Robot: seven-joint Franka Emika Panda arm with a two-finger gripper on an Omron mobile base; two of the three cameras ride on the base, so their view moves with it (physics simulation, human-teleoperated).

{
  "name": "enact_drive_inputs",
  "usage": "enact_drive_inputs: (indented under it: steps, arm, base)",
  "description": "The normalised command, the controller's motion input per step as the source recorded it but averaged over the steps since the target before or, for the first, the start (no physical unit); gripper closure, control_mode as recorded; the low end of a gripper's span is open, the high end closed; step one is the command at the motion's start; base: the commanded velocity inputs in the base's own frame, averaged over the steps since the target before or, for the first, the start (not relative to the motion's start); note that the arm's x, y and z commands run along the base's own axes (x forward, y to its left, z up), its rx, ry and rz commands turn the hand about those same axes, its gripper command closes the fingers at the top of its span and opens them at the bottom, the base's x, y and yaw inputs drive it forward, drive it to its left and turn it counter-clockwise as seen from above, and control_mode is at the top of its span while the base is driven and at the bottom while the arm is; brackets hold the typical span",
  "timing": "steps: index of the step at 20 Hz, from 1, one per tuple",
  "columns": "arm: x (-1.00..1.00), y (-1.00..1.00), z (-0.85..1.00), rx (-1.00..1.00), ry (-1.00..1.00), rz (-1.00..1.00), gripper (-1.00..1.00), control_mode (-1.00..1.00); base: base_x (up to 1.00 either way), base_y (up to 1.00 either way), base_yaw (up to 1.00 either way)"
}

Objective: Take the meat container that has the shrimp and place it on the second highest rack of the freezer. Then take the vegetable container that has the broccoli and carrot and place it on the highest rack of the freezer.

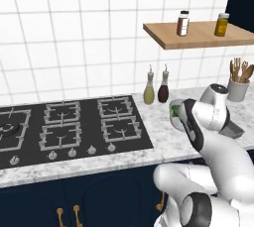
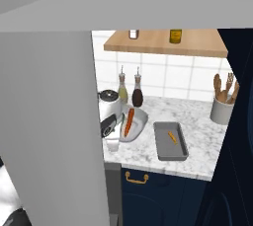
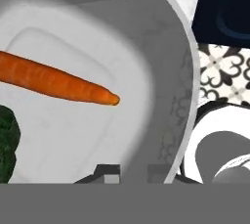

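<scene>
From behind my left shoulder, the far left of the marble counter (image 1: 149, 144) is taken up by a black gas cooktop (image 1: 69, 127) with five grates and a row of knobs along its front edge. To its right, against the white tiled wall, stand two slim bottles, one yellowish (image 1: 149, 91) and one dark (image 1: 163, 90). Above them a wooden shelf (image 1: 198, 36) carries a spice jar (image 1: 183, 23) and a yellow jar (image 1: 222, 24). Further right my own white arm crosses the counter and hides much of what lies beneath it; a little green peeks out beside my wrist. At the far right a pale crock of wooden utensils (image 1: 237, 83) stands by the wall. From behind my right shoulder, a large grey panel (image 2: 49, 121) fills the left half and blocks that side. Just right of it, my pincer (image 2: 111, 133) is at the near rim of the vegetable container (image 2: 138, 121), a pale tilted tub holding a carrot (image 2: 129, 121). To its right, apart from it, the grey meat container (image 2: 170, 141) rests flat on the counter with a small orange shrimp (image 2: 172, 137) inside. Looking along my hand, broccoli (image 3: 9, 145) sits at the left edge, the carrot lies across the tub floor, and my fingertips (image 3: 105, 175) reach the tub's rim; I cannot tell whether they are spread or pinching it.
</scene>
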Motion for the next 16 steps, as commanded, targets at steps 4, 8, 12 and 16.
enact_drive_inputs:
  steps: [4,8,12,16]
  arm:
    - [-0.41,0.54,1.00,-0.16,0.00,0.14,1.00,-1.00]
    - [-0.89,0.14,1.00,-0.09,0.00,0.16,1.00,-1.00]
    - [-1.00,0.06,0.86,0.00,-0.01,0.11,1.00,-1.00]
    - [-0.93,0.16,0.57,0.00,-0.13,0.02,1.00,-1.00]
  base:
    - [0.00,0.00,0.00]
    - [0.00,0.00,0.00]
    - [0.00,0.00,0.00]
    - [0.00,0.00,0.00]
